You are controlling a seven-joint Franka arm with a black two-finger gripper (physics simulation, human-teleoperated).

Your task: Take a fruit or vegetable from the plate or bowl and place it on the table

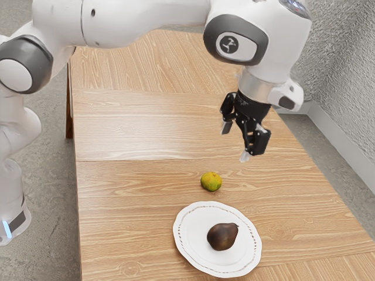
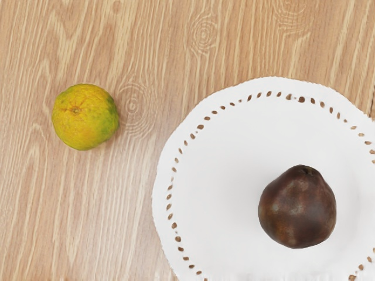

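Since one rounded brown pear (image 1: 222,237) seemingly awaits lifting off one scalloped white plate (image 1: 191,231), my black two-finger tool (image 1: 235,141) hangs wide.

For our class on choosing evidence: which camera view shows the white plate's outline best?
The exterior view: the white plate lies wholly in the picture, its rim visible all round. The wrist view shows it larger, with clearer holes near the rim, but the picture's edges cut it off.
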